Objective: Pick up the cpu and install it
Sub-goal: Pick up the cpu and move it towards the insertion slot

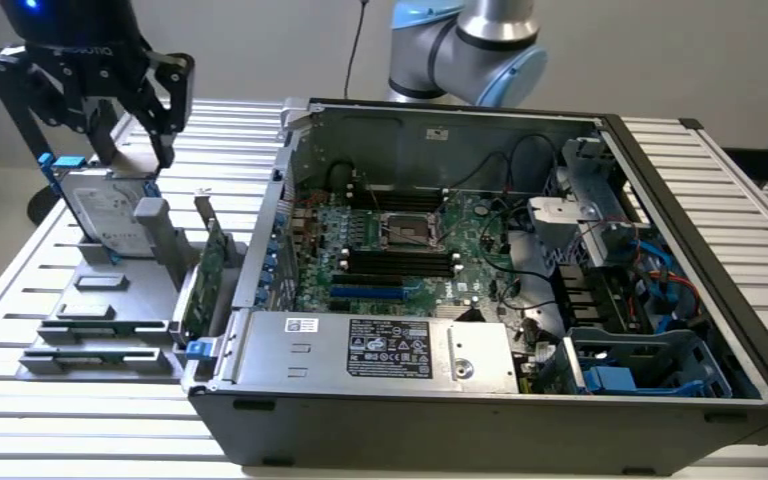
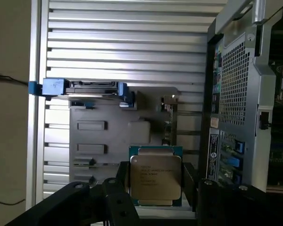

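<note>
My gripper point(image 1: 124, 135): closed on the cpu, a black finger against each of two opposite edges; I hang in the far corner at the exterior view's left, above the grey holder.
The cpu point(image 2: 155, 175): in my grip, lifted off the holder, its shiny metal top with printed lettering turned to my wrist camera and a green edge showing around it.
Grey holder point(image 1: 91, 320): lies on the slatted table point(image 1: 37, 420) at the exterior view's left, just beside the computer case point(image 1: 491, 420).
Hard drive point(image 1: 101, 215): stands on edge in the far part of the holder, below me, with blue brackets at its ends.
Green card point(image 1: 204, 285): upright on edge between the holder and the case wall.
Computer case: lying on its side with the side panel off, its inside open to the exterior view.
Motherboard point(image 1: 398, 255): flat on the floor of the case, toward the far side.
Socket point(image 1: 408, 232): a square black frame on the motherboard, well apart from me and the cpu.
Power supply point(image 1: 384, 350): a silver box with labels along the near wall of the case.
</note>
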Tool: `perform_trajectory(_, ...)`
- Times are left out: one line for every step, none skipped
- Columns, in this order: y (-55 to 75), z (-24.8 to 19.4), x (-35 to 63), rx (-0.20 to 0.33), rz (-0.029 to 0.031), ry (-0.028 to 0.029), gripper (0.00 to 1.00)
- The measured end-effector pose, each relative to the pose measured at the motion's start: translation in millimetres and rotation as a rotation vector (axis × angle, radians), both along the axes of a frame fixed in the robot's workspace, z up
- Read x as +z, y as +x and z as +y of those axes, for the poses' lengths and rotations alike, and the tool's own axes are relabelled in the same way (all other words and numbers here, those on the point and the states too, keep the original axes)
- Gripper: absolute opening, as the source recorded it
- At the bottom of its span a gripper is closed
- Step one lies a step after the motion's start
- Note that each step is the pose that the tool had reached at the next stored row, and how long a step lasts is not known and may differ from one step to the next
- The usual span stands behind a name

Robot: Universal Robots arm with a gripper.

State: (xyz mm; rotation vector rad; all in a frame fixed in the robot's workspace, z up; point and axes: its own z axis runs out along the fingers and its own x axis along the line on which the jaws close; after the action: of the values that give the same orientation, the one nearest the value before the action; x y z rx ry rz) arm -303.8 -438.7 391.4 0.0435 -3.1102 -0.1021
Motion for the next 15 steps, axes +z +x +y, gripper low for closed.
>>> perform_trajectory(4.6,0.0,0.0,0.0,-0.0001,0.0036,0.55)
perform_trajectory(9.0,0.0,0.2,0.0,0.0,0.0071,0.55)
perform_trajectory(13.5,0.0,0.2,0.0,0.0,0.0109,0.55)
perform_trajectory(18.0,0.0,0.2,0.0,-0.0001,0.0148,0.55)
perform_trajectory(22.9,0.0,0.2,0.0,0.0,0.0187,0.55)
perform_trajectory(27.4,0.0,0.2,0.0,0.0,0.0223,0.55)
perform_trajectory(31.9,0.0,0.2,0.0,0.0,0.0261,0.55)
perform_trajectory(36.4,0.0,0.2,0.0,-0.0001,0.03,0.55)
perform_trajectory(40.9,0.0,0.2,0.0,0.0,0.034,0.55)
perform_trajectory(45.4,0.0,0.2,0.0,0.0,0.0381,0.55)
perform_trajectory(49.9,0.0,0.2,0.0,0.0,0.0422,0.55)
perform_trajectory(54.4,0.0,0.2,0.0,0.0001,0.0463,0.55)
perform_trajectory(59.0,0.0,0.2,0.0,0.0,0.0504,0.55)
perform_trajectory(63.8,0.0,0.2,0.0,-0.0001,0.0546,0.55)
perform_trajectory(68.3,0.0,0.2,0.0,-0.0001,0.0581,0.55)
